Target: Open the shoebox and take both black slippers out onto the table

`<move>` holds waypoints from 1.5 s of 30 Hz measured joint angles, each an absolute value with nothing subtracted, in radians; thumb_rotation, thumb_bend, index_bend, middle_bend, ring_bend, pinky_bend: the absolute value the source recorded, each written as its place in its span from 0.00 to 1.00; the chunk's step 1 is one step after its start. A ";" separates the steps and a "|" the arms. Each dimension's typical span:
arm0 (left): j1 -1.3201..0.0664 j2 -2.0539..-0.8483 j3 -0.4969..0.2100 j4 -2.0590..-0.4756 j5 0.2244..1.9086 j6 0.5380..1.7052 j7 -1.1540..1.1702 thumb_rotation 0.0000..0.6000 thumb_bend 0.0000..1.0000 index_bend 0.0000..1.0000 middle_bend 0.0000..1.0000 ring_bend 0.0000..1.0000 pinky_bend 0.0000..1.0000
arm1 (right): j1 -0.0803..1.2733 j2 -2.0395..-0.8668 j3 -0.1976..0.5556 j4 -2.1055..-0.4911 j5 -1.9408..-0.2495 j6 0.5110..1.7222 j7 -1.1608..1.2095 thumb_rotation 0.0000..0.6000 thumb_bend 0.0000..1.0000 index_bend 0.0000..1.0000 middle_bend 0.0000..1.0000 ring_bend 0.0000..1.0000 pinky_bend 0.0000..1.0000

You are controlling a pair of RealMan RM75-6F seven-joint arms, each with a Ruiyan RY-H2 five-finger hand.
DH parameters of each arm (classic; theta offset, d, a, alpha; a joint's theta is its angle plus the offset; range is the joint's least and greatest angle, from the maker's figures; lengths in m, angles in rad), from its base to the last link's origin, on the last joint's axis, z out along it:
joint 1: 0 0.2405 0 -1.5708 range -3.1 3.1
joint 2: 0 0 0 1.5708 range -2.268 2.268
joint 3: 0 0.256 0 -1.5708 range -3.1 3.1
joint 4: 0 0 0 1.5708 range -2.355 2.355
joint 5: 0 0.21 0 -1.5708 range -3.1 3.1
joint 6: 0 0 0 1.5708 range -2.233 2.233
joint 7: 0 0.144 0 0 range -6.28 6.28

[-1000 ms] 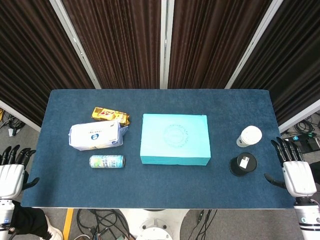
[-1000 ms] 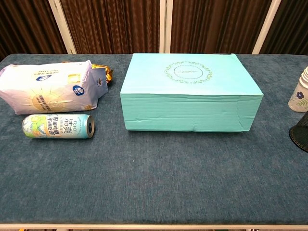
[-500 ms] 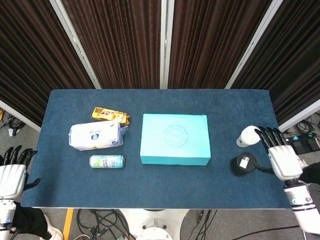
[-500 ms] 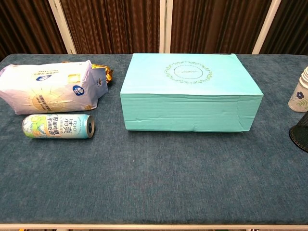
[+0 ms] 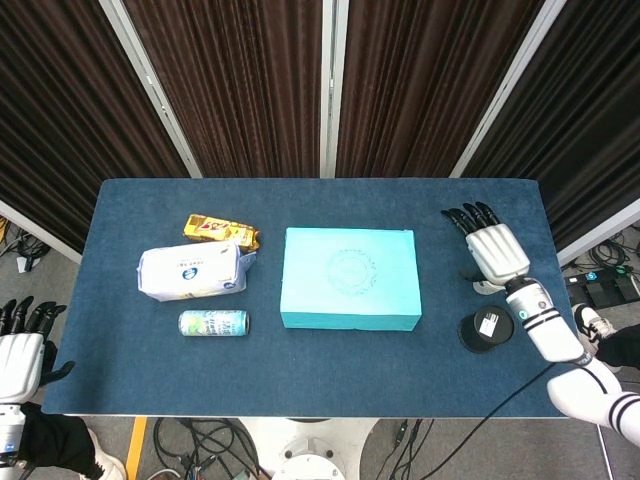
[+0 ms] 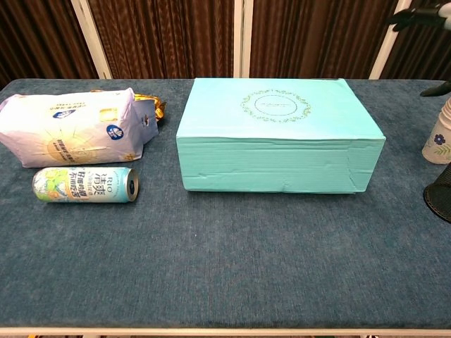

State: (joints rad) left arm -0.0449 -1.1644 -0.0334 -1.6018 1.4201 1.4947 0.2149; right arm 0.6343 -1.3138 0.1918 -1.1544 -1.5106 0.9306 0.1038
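**Shoebox closed, both hands empty**

Setting: a table [image 5: 320,360] covered in dark blue cloth is seen in front of dark brown curtains divided by pale vertical strips.

Item 1, shoebox [image 5: 350,278]: a turquoise rectangular box is set at mid-table, to the left of the right hand and apart from it. The lid is shut. An oval wreath emblem is printed in the middle of the lid; small writing lies inside it but cannot be read. The front wall is seen slightly rippled in the chest view. No slippers are visible.

Item 2, right hand [image 5: 495,250]: raised over the right part of the table, fingers spread and extended, nothing held. A paper cup [image 6: 439,139] with a blue flower print is largely hidden beneath it in the head view. A black mesh cup [image 5: 486,329] with a white tag is placed just nearer the front edge than this hand.

Item 3, left hand [image 5: 20,360]: kept off the table's front left corner, fingers apart, nothing held.

Item 4, can [image 6: 84,184]: laid on its side, well left of the shoebox; "RIO" is legible, beside Chinese characters.

Item 5, white and lilac bag [image 6: 74,127]: laid behind the can; its writing is too small to read. A gold wrapper [image 5: 221,231] is tucked just behind it.
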 measured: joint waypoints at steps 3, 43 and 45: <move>-0.044 -1.160 -0.033 -1.607 1.417 1.491 0.216 1.00 0.00 0.20 0.16 0.05 0.04 | 0.671 -1.375 0.183 -1.057 -1.524 0.912 0.116 1.00 0.02 0.00 0.09 0.00 0.00; -0.039 -1.133 -0.029 -1.641 1.412 1.475 0.198 1.00 0.00 0.20 0.16 0.05 0.04 | 0.723 -1.651 -0.094 -0.672 -1.805 1.275 0.282 1.00 0.01 0.08 0.11 0.00 0.00; -0.040 -1.132 -0.029 -1.643 1.411 1.474 0.198 1.00 0.00 0.20 0.16 0.05 0.04 | 0.721 -1.668 -0.094 -0.647 -1.807 1.296 0.288 1.00 0.03 0.13 0.13 0.00 0.00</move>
State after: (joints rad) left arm -0.0400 -1.1319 -0.0287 -1.6428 1.4115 1.4737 0.1978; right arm 0.7211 -1.6679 -0.0940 -0.6465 -1.8071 1.2956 0.2882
